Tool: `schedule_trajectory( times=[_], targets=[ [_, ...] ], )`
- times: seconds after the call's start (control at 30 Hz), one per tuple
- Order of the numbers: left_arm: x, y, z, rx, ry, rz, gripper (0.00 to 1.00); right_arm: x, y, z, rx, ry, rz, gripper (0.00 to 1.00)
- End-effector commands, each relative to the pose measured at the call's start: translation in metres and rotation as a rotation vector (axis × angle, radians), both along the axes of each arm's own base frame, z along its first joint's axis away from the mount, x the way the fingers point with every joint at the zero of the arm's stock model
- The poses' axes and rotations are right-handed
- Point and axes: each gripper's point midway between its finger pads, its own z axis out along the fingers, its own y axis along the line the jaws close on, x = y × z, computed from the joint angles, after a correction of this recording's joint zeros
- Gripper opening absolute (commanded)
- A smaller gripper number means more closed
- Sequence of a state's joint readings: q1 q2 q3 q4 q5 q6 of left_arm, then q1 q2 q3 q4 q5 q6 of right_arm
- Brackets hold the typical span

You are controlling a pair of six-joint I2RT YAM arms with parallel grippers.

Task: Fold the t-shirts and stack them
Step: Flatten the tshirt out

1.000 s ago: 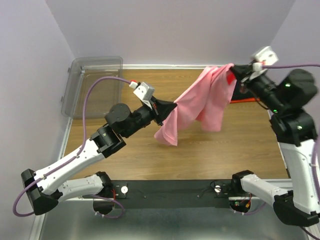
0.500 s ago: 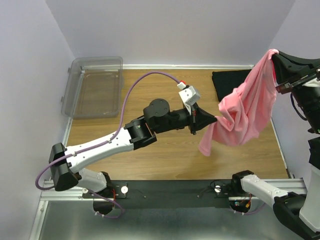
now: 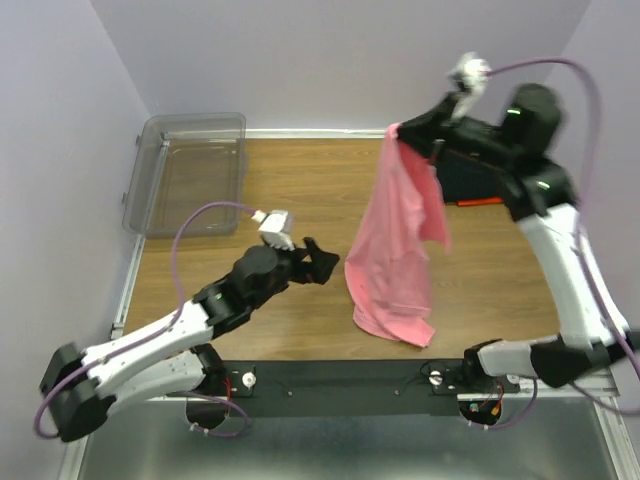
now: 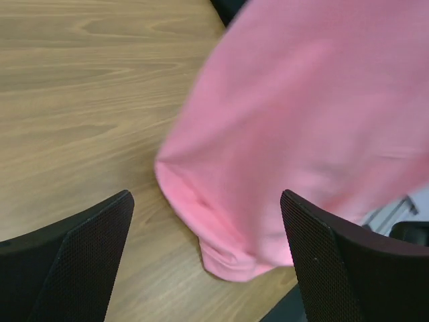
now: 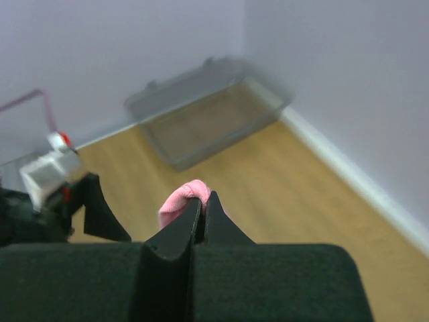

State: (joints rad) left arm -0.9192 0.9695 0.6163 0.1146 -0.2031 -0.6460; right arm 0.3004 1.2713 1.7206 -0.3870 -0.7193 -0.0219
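A salmon-pink t-shirt (image 3: 395,250) hangs from my right gripper (image 3: 402,133), which is shut on a fold at its top edge (image 5: 182,199), high over the table. Its lower end (image 4: 301,134) trails down onto the wood near the front edge. My left gripper (image 3: 322,266) is open just left of the hanging cloth, with nothing between its fingers (image 4: 87,255). A black folded t-shirt (image 3: 480,178) with a strip of orange at its front edge lies at the back right, partly hidden by my right arm.
A clear plastic bin (image 3: 187,172) stands at the back left corner, also in the right wrist view (image 5: 208,107). Walls close in on the left, back and right. A black rail runs along the table's near edge.
My left gripper let go of the pink shirt, opened and drew back to the left. My right gripper swung left with the shirt, which now hangs straight down.
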Motion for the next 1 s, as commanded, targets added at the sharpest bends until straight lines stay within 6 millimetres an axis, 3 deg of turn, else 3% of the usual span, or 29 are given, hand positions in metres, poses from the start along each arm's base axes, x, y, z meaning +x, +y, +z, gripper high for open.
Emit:
schedule_trajectory(
  times=[0.0, 0.07, 0.1, 0.13, 0.2, 0.23, 0.27, 0.3, 0.33, 0.37, 0.4, 0.43, 0.47, 0.53, 0.57, 0.6, 0.63, 0.67, 0.7, 0.73, 0.77, 0.8, 0.83, 0.87, 0.97],
  targets=[
    [-0.011, 0.060, 0.046, -0.241, -0.007, 0.216, 0.98, 0.023, 0.090, -0.081, -0.036, 0.210, 0.176, 0.00],
    [-0.018, 0.075, 0.051, -0.269, -0.010, 0.238, 0.98, 0.034, 0.129, -0.120, -0.101, 0.264, 0.174, 0.00],
    [-0.023, 0.084, 0.057, -0.291, -0.021, 0.243, 0.98, 0.044, 0.165, -0.156, -0.153, 0.312, 0.172, 0.01],
    [-0.025, 0.088, 0.060, -0.300, -0.027, 0.252, 0.98, 0.048, 0.182, -0.168, -0.171, 0.329, 0.165, 0.05],
    [-0.028, 0.093, 0.064, -0.304, -0.036, 0.252, 0.98, 0.066, 0.213, -0.194, -0.212, 0.347, 0.096, 0.31],
    [-0.028, 0.093, 0.064, -0.299, -0.033, 0.252, 0.98, 0.090, 0.227, -0.200, -0.218, 0.343, 0.043, 0.53],
    [-0.028, 0.092, 0.064, -0.294, -0.032, 0.248, 0.98, 0.107, 0.230, -0.199, -0.221, 0.329, -0.015, 0.63],
    [-0.027, 0.091, 0.065, -0.274, -0.037, 0.243, 0.98, 0.133, 0.214, -0.204, -0.257, 0.313, -0.165, 0.72],
    [-0.027, 0.089, 0.063, -0.258, -0.032, 0.237, 0.98, 0.146, 0.207, -0.200, -0.279, 0.268, -0.210, 0.77],
    [-0.026, 0.089, 0.060, -0.240, -0.028, 0.240, 0.98, 0.155, 0.198, -0.206, -0.302, 0.258, -0.237, 0.79],
    [-0.023, 0.087, 0.056, -0.206, -0.018, 0.243, 0.98, 0.167, 0.173, -0.199, -0.289, 0.261, -0.254, 0.79],
    [-0.021, 0.086, 0.052, -0.178, -0.019, 0.243, 0.98, 0.166, 0.159, -0.199, -0.284, 0.281, -0.241, 0.79],
    [-0.018, 0.082, 0.043, -0.142, -0.005, 0.243, 0.98, 0.164, 0.122, -0.203, -0.297, 0.302, -0.241, 0.79],
    [-0.016, 0.074, 0.033, -0.110, -0.002, 0.219, 0.98, 0.131, 0.102, -0.215, -0.317, 0.326, -0.069, 0.82],
    [-0.013, 0.068, 0.021, -0.070, 0.010, 0.206, 0.99, 0.116, 0.073, -0.265, -0.398, 0.390, -0.040, 0.83],
    [-0.011, 0.063, 0.007, -0.049, 0.026, 0.197, 0.98, 0.108, 0.066, -0.239, -0.385, 0.324, -0.019, 0.83],
    [-0.007, 0.058, 0.006, -0.060, 0.019, 0.188, 0.98, 0.078, 0.044, -0.272, -0.447, 0.386, -0.013, 0.83],
    [-0.007, 0.048, 0.001, -0.053, 0.026, 0.143, 0.98, 0.060, 0.033, -0.292, -0.492, 0.409, 0.000, 0.83],
    [-0.002, 0.038, -0.018, -0.002, 0.051, 0.118, 0.98, 0.047, 0.020, -0.309, -0.534, 0.416, 0.008, 0.83],
    [0.009, 0.024, -0.020, -0.013, 0.057, 0.088, 0.98, 0.008, 0.002, -0.357, -0.587, 0.517, 0.037, 0.83],
    [0.009, 0.023, -0.020, -0.014, 0.057, 0.084, 0.98, 0.007, 0.001, -0.350, -0.578, 0.497, 0.033, 0.83],
    [0.018, 0.016, -0.037, 0.022, 0.097, 0.094, 0.98, -0.002, -0.001, -0.358, -0.580, 0.516, 0.049, 0.83],
    [0.030, 0.014, -0.032, 0.005, 0.111, 0.130, 0.98, -0.019, -0.001, -0.372, -0.572, 0.564, 0.086, 0.83],
    [0.041, 0.013, -0.049, 0.034, 0.161, 0.157, 0.98, -0.024, 0.000, -0.375, -0.561, 0.581, 0.105, 0.82],
    [0.067, 0.022, -0.040, -0.006, 0.204, 0.240, 0.98, -0.029, 0.015, -0.387, -0.503, 0.681, 0.173, 0.79]
  ],
)
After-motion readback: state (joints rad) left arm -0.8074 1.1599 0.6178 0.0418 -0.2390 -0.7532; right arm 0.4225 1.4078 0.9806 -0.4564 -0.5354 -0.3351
